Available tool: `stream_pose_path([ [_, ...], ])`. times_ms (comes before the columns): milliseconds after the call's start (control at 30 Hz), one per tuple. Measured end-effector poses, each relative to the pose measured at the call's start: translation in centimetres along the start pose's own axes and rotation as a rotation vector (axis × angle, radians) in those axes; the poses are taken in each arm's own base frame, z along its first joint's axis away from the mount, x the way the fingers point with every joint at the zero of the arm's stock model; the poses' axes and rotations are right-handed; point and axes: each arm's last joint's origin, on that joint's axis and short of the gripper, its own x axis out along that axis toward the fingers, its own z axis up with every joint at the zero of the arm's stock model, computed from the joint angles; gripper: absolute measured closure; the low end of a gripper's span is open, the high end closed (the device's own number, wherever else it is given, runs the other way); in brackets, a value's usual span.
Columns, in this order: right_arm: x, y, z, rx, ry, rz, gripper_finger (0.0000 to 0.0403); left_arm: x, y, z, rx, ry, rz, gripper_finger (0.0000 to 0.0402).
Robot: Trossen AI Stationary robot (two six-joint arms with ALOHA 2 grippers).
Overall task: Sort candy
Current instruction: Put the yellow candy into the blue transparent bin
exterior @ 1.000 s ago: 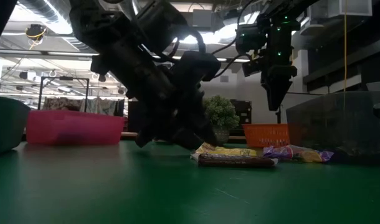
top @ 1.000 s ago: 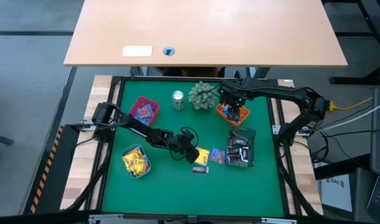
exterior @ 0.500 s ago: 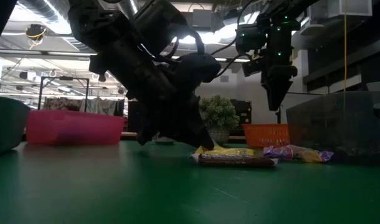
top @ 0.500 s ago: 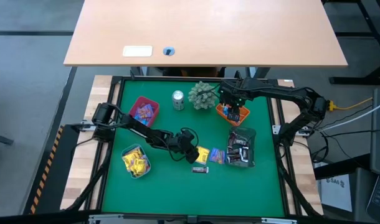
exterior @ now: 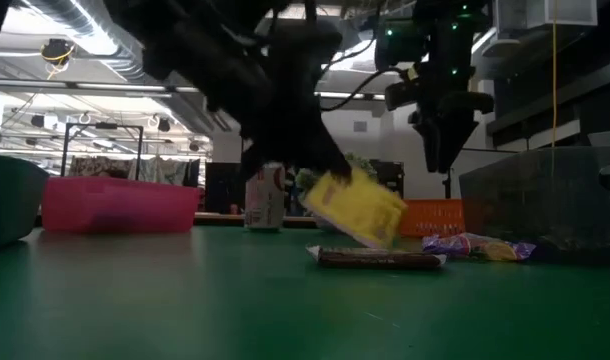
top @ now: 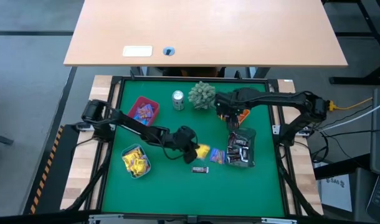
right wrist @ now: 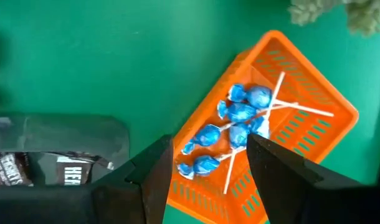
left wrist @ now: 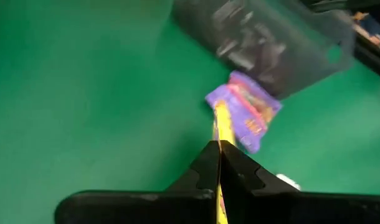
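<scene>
Sorting well along, trays part-filled; left end effector (top: 196, 148) clamped on yellow packet (exterior: 353, 206) above bench (top: 165, 186); right end effector (top: 226, 116) open over orange tray (right wrist: 314, 93); dark bar (top: 200, 169), purple packet (top: 217, 155) left.

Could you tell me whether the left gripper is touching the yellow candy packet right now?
Touching: in the left wrist view the left gripper is shut on the yellow packet, clamped edge-on.
</scene>
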Motion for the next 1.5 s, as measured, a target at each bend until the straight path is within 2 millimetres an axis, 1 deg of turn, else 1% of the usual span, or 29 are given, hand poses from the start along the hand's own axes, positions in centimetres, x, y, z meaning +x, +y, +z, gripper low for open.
stream_pose_path([
  [100, -0.4, 1.2, 0.1, -0.048, 0.014, -0.023, 0.0198, -1.2, -0.4, 0.9, 0.086, -0.011, -0.018, 0.0401],
  [200, -1.4, 2.4, 0.6, -0.083, -0.001, -0.022, 0.0198, -3.0, -0.7, 1.8, 0.130, -0.006, -0.014, 0.0401],
  [333, -3.0, 4.0, 1.6, -0.081, -0.062, -0.019, 0.0198, -6.1, -0.9, 3.1, 0.163, 0.011, -0.007, 0.0401],
  [500, -4.0, 6.2, 2.6, -0.141, -0.163, 0.053, 0.0198, -10.6, -0.9, 3.9, 0.174, 0.134, -0.082, 0.0402],
  [600, -4.3, 7.5, 3.0, -0.178, -0.226, 0.133, 0.0198, -13.4, -0.8, 3.9, 0.173, 0.219, -0.129, 0.0402],
  [733, -4.5, 9.1, 3.5, -0.229, -0.283, 0.218, 0.0198, -17.0, -0.8, 3.3, 0.189, 0.370, -0.250, 0.0401],
  [800, -4.6, 9.9, 3.7, -0.252, -0.308, 0.241, 0.0198, -18.5, -0.8, 2.8, 0.193, 0.440, -0.288, 0.0401],
  [900, -4.7, 10.9, 3.8, -0.283, -0.318, 0.250, 0.0198, -20.3, -0.6, 1.9, 0.165, 0.523, -0.275, 0.0401],
  [1033, -4.9, 12.0, 3.9, -0.313, -0.348, 0.259, 0.0198, -21.9, -0.3, 0.7, 0.095, 0.632, -0.206, 0.0401],
  [1233, -5.1, 12.9, 3.8, -0.342, -0.360, 0.268, 0.0198, -23.0, -0.5, -1.1, 0.066, 0.746, -0.115, 0.0401],
  [1333, -5.1, 13.0, 3.7, -0.346, -0.360, 0.268, 0.0198, -23.3, -0.5, -1.6, 0.064, 0.734, -0.042, 0.0401],
  [1500, -5.1, 12.9, 3.8, -0.343, -0.360, 0.267, 0.0198, -23.4, -0.4, -1.9, 0.080, 0.625, 0.072, 0.0401],
])
